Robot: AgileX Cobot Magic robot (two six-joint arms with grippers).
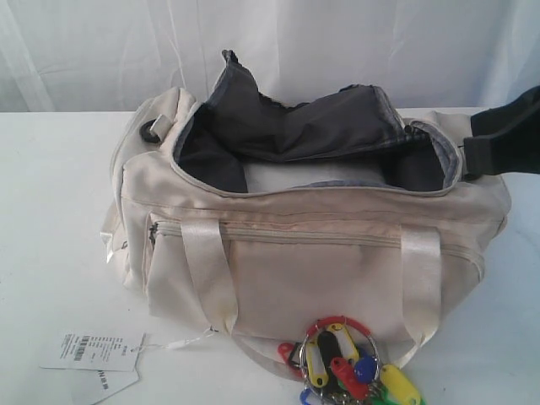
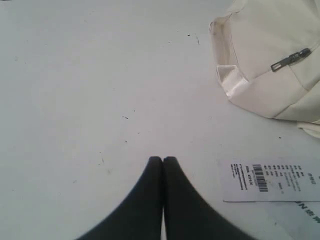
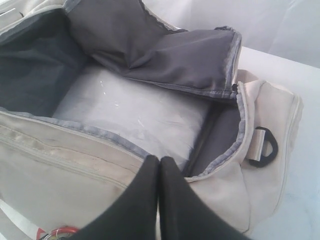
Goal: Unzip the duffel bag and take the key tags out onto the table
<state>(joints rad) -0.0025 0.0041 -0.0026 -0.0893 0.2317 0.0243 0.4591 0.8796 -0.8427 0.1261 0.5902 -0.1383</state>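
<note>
The cream duffel bag lies on the white table with its top unzipped and its grey-lined flap folded back. White stuffing paper fills the inside. The key tags, red, yellow, green and blue on metal rings, lie on the table against the bag's front. My right gripper is shut and empty, above the bag's right end; its dark arm enters from the right. My left gripper is shut and empty over bare table, near the bag's end pocket zip.
White paper price tags with a barcode lie on the table left of the bag's front, also the tag in the left wrist view. A black strap ring hangs at the bag's right end. A white curtain hangs behind.
</note>
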